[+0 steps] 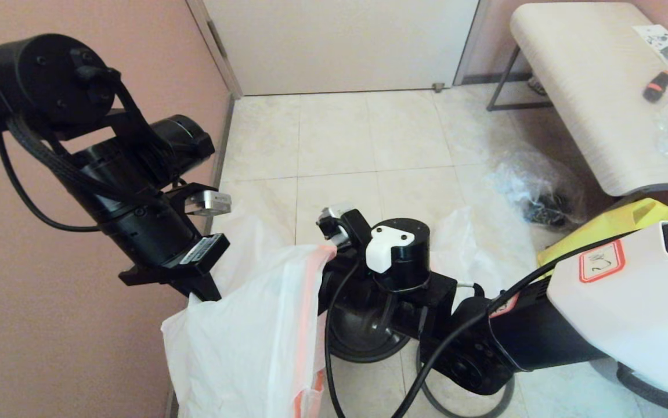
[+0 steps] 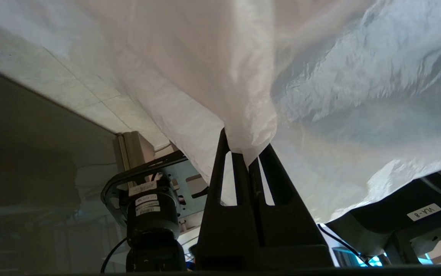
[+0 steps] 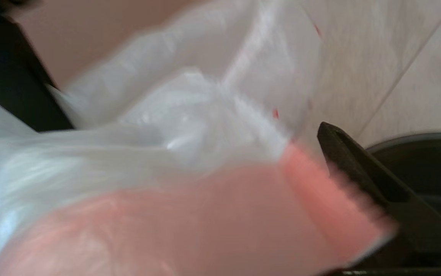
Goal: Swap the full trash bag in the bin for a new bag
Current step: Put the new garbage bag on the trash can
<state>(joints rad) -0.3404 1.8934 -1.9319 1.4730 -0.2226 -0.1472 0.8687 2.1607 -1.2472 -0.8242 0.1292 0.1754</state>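
The left pincer point(image 2: 249, 153) pinched the white bag point(image 1: 252, 337) beside the bin point(image 1: 363, 339), while the right pincer point(image 1: 325, 273), seemingly open, hung at its orange edge.

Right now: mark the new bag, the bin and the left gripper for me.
new bag point(image 1: 241, 342): head view, white film below the pinched edge.
bin point(image 1: 363, 339): head view, dark inside wall under the right arm.
left gripper point(image 2: 245, 153): left wrist view, fingertips shut on the bag's edge.
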